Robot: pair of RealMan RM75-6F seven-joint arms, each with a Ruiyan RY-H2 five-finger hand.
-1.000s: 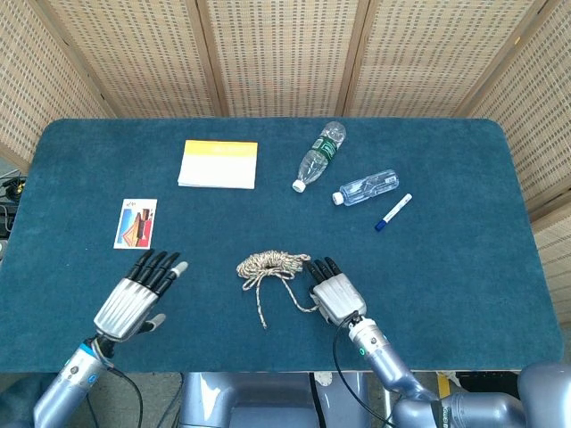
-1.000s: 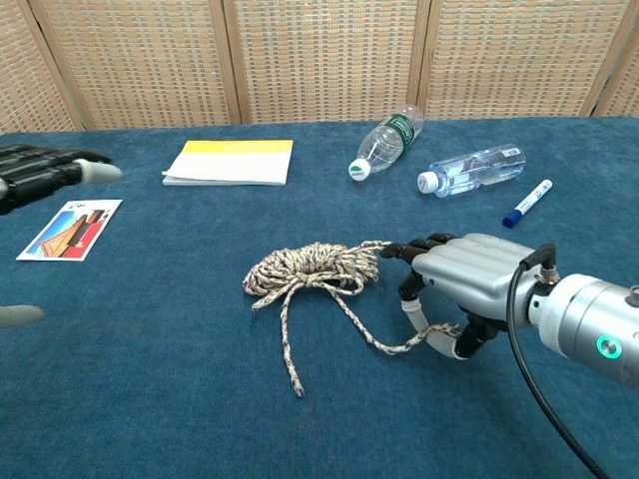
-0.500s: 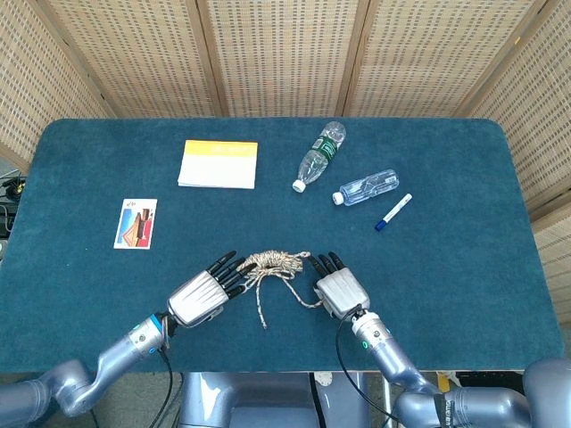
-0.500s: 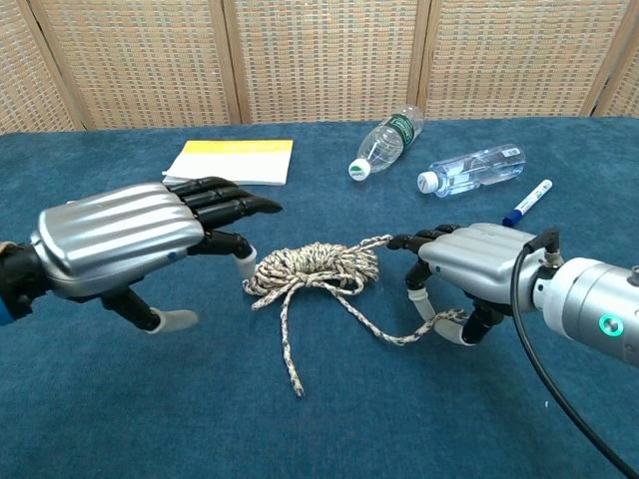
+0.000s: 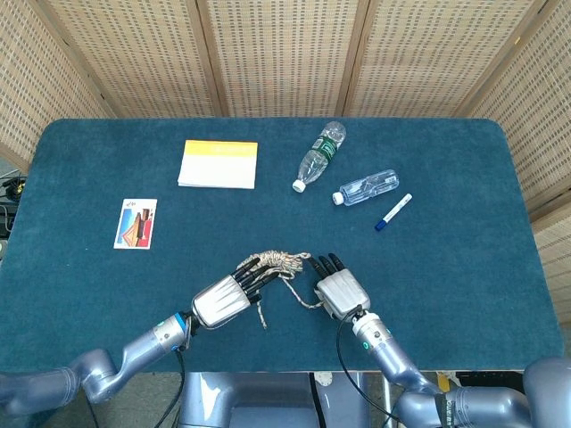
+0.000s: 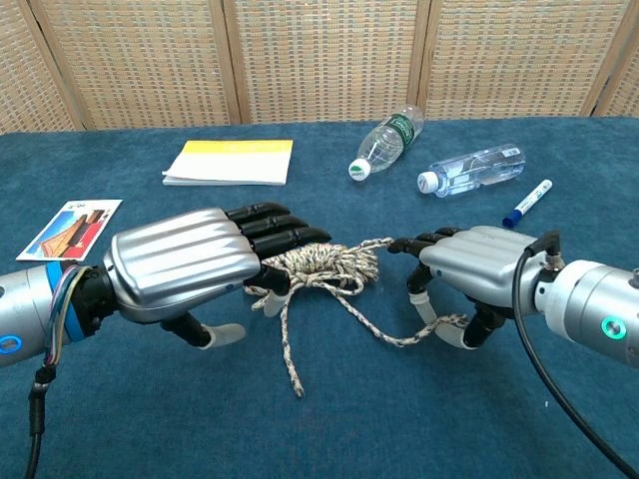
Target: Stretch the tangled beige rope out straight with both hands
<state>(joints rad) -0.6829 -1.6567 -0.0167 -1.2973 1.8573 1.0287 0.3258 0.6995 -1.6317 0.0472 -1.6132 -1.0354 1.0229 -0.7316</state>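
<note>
The tangled beige rope [image 5: 277, 262] [image 6: 324, 261] lies bunched on the blue table near its front edge. My left hand [image 5: 223, 301] [image 6: 185, 269] reaches in from the left, its fingers slightly curled over the bundle's left side and touching it, gripping nothing. My right hand [image 5: 339, 290] [image 6: 479, 264] sits just right of the bundle. A strand runs from the bundle to beneath this hand, where the thumb and a finger pinch it. A loose tail [image 6: 293, 374] trails toward the front edge.
Further back lie a yellow notepad [image 5: 219, 164] [image 6: 230, 162], two clear plastic bottles [image 5: 319, 154] [image 5: 366, 187], a blue-capped marker [image 5: 393, 212] [image 6: 527, 203] and a picture card [image 5: 136, 223] [image 6: 70, 230]. Wicker screens stand behind the table.
My left hand has swept right from the table's left side until its fingers lie on the rope bundle. The right hand has stayed in place, with the strand still in it.
</note>
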